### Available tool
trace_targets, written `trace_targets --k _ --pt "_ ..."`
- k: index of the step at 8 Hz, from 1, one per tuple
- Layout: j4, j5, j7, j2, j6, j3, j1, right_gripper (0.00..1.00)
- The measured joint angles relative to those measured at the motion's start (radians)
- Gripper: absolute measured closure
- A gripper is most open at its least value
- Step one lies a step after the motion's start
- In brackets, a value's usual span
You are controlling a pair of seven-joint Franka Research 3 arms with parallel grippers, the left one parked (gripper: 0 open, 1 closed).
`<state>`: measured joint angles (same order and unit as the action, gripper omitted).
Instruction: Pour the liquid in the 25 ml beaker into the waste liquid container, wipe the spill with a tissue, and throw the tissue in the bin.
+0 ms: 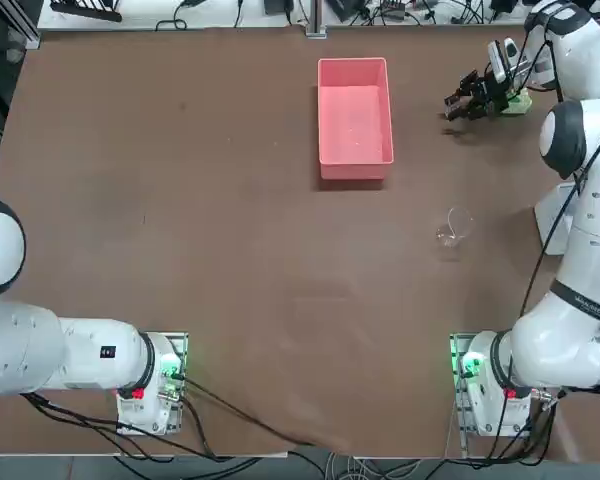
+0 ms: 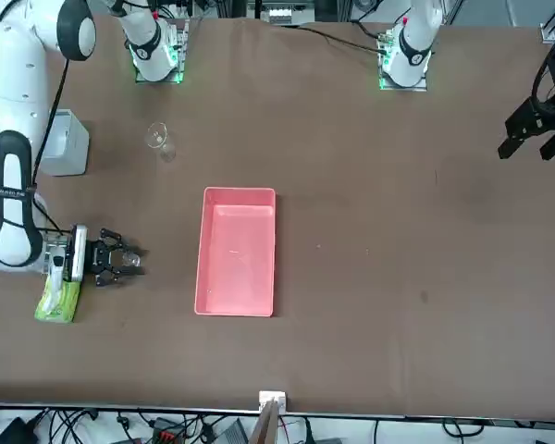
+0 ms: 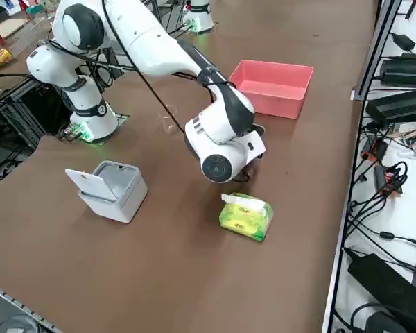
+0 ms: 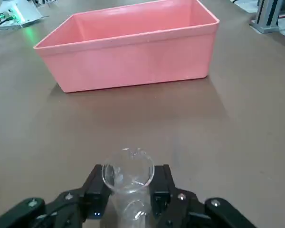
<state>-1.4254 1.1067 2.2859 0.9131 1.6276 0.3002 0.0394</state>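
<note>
In the right wrist view the 25 ml beaker (image 4: 128,174), tiny and clear, stands upright between the black fingers of my right gripper (image 4: 128,192), which is shut on it. The gripper (image 1: 460,102) is held low over the table's far right part, to the right of the pink box (image 1: 354,160), which serves as the waste liquid container (image 4: 133,57). In the front view the gripper (image 2: 128,262) points toward the box (image 2: 236,305). A white tissue (image 3: 234,200) sticks out of the lime-green pack (image 3: 245,218) just behind the wrist.
A larger clear glass beaker (image 1: 456,227) stands on the table nearer the arm's base. A small grey bin (image 3: 114,189) with its lid up sits at the table's right edge. The tissue pack (image 1: 518,101) lies beside the wrist.
</note>
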Motion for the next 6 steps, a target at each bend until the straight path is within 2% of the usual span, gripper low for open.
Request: trace_targets --k 6 --pt "0.009 0.01 0.02 0.027 -0.005 0.0 0.002 0.49"
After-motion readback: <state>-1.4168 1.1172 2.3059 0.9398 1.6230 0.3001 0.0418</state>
